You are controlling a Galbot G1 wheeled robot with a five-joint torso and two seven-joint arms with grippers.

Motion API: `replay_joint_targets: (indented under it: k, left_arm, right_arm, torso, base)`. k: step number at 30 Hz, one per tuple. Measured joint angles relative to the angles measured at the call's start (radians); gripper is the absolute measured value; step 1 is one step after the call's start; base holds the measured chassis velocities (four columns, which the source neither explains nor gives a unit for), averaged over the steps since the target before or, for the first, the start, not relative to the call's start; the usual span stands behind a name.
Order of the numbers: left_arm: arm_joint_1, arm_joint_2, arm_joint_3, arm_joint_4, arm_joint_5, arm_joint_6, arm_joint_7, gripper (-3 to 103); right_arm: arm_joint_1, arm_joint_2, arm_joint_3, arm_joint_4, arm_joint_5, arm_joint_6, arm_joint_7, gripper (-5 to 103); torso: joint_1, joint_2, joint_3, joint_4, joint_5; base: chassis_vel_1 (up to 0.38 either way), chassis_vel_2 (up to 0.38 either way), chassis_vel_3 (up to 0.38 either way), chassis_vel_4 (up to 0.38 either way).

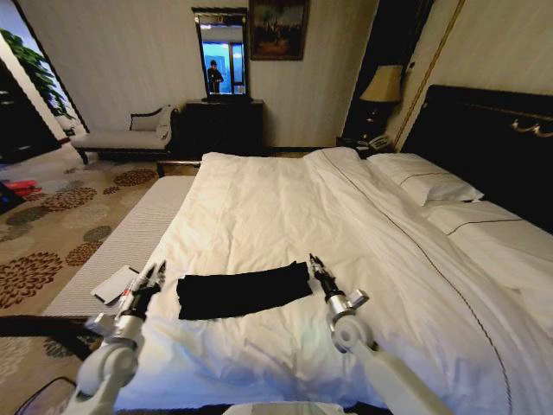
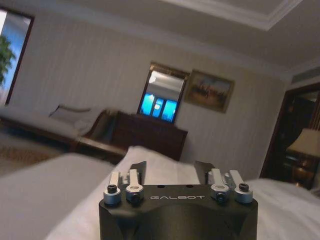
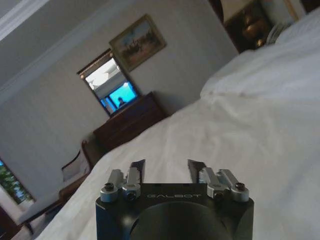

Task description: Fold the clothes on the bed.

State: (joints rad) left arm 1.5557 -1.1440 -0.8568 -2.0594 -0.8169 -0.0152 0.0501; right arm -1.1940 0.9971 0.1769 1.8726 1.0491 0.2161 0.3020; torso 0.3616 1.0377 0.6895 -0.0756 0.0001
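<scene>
Black T-shirt (image 1: 243, 291) folded into a long strip, lying across the white bed (image 1: 285, 199) near its foot edge | left gripper (image 1: 155, 272) just beside the strip's left end, fingers spread, holding nothing | right gripper (image 1: 314, 262) at the strip's right end, fingers spread, holding nothing | white flat booklet (image 1: 114, 284) on the grey striped bench left of the bed

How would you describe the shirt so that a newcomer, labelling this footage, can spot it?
On the large white bed, look near the foot-side edge. Between the left hand and right hand lies the black shirt, folded into a long strip, the only dark item on the sheets.
</scene>
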Motion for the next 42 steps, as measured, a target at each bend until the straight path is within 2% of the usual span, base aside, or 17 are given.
replay_joint_targets:
  k: [1,2,6,7,11,15,17,20,22,25,27,28,29,31,33,36,42]
  left_arm:
    - [-0.032,0.011,0.001,-0.032,0.002,0.05,-0.038,64]
    - [-0.032,0.011,0.001,-0.032,0.002,0.05,-0.038,64]
    - [-0.132,0.027,0.069,-0.074,0.045,0.172,-0.154,81]
    - [-0.132,0.027,0.069,-0.074,0.045,0.172,-0.154,81]
    - [-0.273,0.021,0.244,0.04,0.165,0.193,-0.186,97]
    - [-0.374,-0.011,0.348,0.179,0.207,0.209,-0.22,100]
    - [-0.397,-0.021,0.365,0.217,0.231,0.216,-0.235,100]
    - [-0.419,-0.029,0.362,0.236,0.269,0.223,-0.25,100]
    - [-0.417,-0.027,0.352,0.225,0.269,0.224,-0.254,100]
    - [-0.408,-0.013,0.295,0.16,0.212,0.232,-0.293,100]
    - [-0.405,-0.004,0.254,0.085,0.088,0.255,-0.33,100]
    - [-0.405,-0.004,0.254,0.085,0.088,0.255,-0.33,100]
    - [-0.401,0.004,0.223,0.02,-0.013,0.272,-0.352,100]
    - [-0.387,0.01,0.177,-0.081,-0.128,0.29,-0.365,100]
    - [-0.379,0.01,0.16,-0.123,-0.17,0.295,-0.37,100]
    - [-0.341,-0.011,0.11,-0.272,-0.293,0.305,-0.379,100]
    - [-0.254,-0.047,0.098,-0.372,-0.302,0.312,-0.383,100]
  right_arm:
    - [0.034,-0.007,0.001,0.0,0.001,-0.009,0.01,56]
    - [0.034,-0.007,0.001,0.0,0.001,-0.009,0.01,56]
    - [0.144,-0.009,-0.05,-0.045,0.01,-0.031,0.007,66]
    - [0.144,-0.009,-0.05,-0.045,0.01,-0.031,0.007,66]
    - [0.266,0.022,-0.159,-0.134,0.008,-0.037,-0.028,89]
    - [0.331,0.055,-0.229,-0.205,-0.006,-0.056,-0.032,99]
    - [0.352,0.063,-0.254,-0.224,-0.017,-0.072,-0.007,100]
    - [0.412,0.062,-0.324,-0.239,-0.042,-0.174,0.136,100]
    - [0.427,0.06,-0.339,-0.24,-0.045,-0.197,0.166,100]
    - [0.482,0.056,-0.395,-0.253,-0.07,-0.212,0.188,100]
    - [0.514,0.066,-0.43,-0.295,-0.113,-0.171,0.127,100]
    - [0.514,0.066,-0.43,-0.295,-0.113,-0.171,0.127,100]
    - [0.53,0.08,-0.454,-0.328,-0.152,-0.136,0.083,100]
    - [0.541,0.106,-0.484,-0.372,-0.222,-0.093,0.033,100]
    - [0.542,0.115,-0.495,-0.385,-0.25,-0.078,0.016,100]
    - [0.543,0.135,-0.546,-0.42,-0.384,-0.046,-0.02,100]
    - [0.559,0.174,-0.6,-0.491,-0.539,-0.024,-0.023,100]
  torso:
    - [0.0,0.0,0.0,0.0002,-0.0001]
    - [0.0,0.0,0.0,0.0002,-0.0001]
    - [0.0,0.0,0.0,0.0,-0.0001]
    - [0.0,0.0,0.0,0.0,-0.0001]
    - [0.0,0.0,0.0,0.0002,-0.0003]
    - [0.0,0.0,0.0,-0.0002,-0.0004]
    - [0.0,0.0,0.0,-0.0001,-0.0003]
    - [0.0,0.0,0.0,-0.0001,-0.0003]
    - [0.0,0.0,0.0,0.0002,-0.0003]
    - [0.0,0.0,0.0,0.0006,-0.0003]
    - [0.0,0.0,0.0,0.0003,-0.0004]
    - [0.0,0.0,0.0,0.0003,-0.0004]
    - [0.0,0.0,0.0,-0.0001,-0.0003]
    - [0.0,0.0,0.0,0.0002,0.0003]
    - [0.0,0.0,0.0,0.0004,0.0002]
    - [0.0,0.0,0.0,0.0,-0.0002]
    - [0.0,0.0,0.0,0.0002,-0.0001]
  base:
    - [0.0,0.0,0.0,0.0]
    - [0.0,0.0,0.0,0.0]
    - [0.0,0.0,0.0,0.0]
    - [0.0,0.0,0.0,0.0]
    - [0.0,0.0,0.0,0.0]
    - [0.0,0.0,0.0,0.0]
    - [0.0,0.0,0.0,0.0]
    - [0.0,0.0,0.0,0.0]
    - [0.0,0.0,0.0,0.0]
    - [0.0,0.0,0.0,0.0]
    - [0.0,0.0,0.0,0.0]
    - [0.0,0.0,0.0,0.0]
    - [0.0,0.0,0.0,0.0]
    - [0.0,0.0,0.0,0.0]
    - [0.0,0.0,0.0,0.0]
    - [0.0,0.0,0.0,0.0]
    - [0.0,0.0,0.0,0.0]
